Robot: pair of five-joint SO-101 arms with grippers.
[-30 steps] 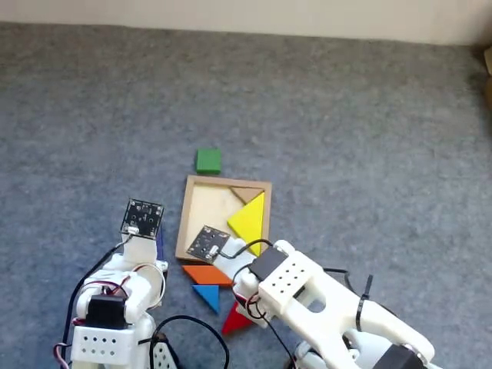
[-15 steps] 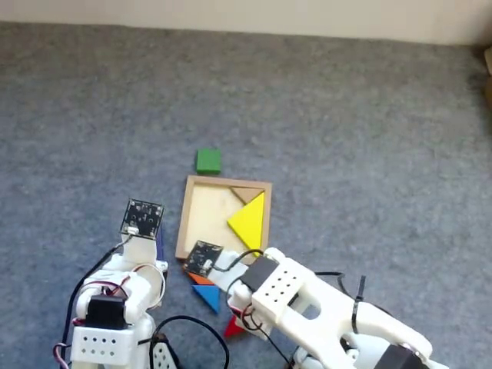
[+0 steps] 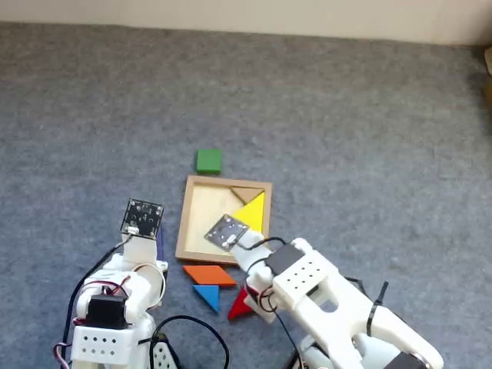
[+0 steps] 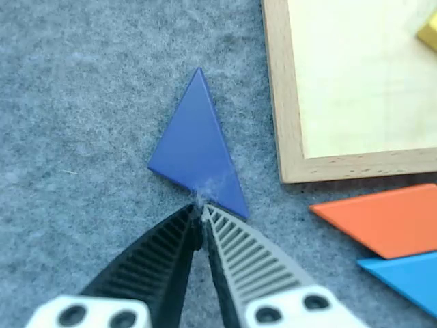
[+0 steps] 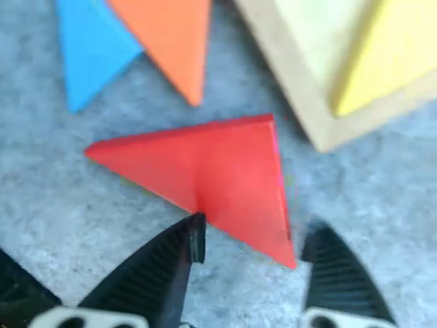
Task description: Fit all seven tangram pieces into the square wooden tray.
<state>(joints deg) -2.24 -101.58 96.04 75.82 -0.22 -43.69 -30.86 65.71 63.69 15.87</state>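
Observation:
The square wooden tray [image 3: 186,223] holds a yellow triangle [image 3: 250,213] and a brown triangle [image 3: 246,192]. A green square [image 3: 207,161] lies just beyond it. In front of the tray lie an orange parallelogram [image 3: 209,274], a light blue triangle [image 3: 207,295] and a red triangle [image 3: 240,304]. My right gripper [image 5: 256,242] is open low over the carpet, with the near corner of the red triangle [image 5: 218,171] between its fingers. My left gripper [image 4: 200,213] is shut, its tips touching the edge of a dark blue triangle [image 4: 194,147] left of the tray [image 4: 287,137].
Grey carpet covers the whole table, with wide free room at the back and on both sides. The left arm [image 3: 119,296] stands at the front left and the right arm [image 3: 323,296] at the front right. The orange parallelogram [image 4: 382,219] lies close to the tray's front edge.
The right arm has swung from over the orange parallelogram to the right and back, uncovering the orange and red pieces. The left arm has not moved.

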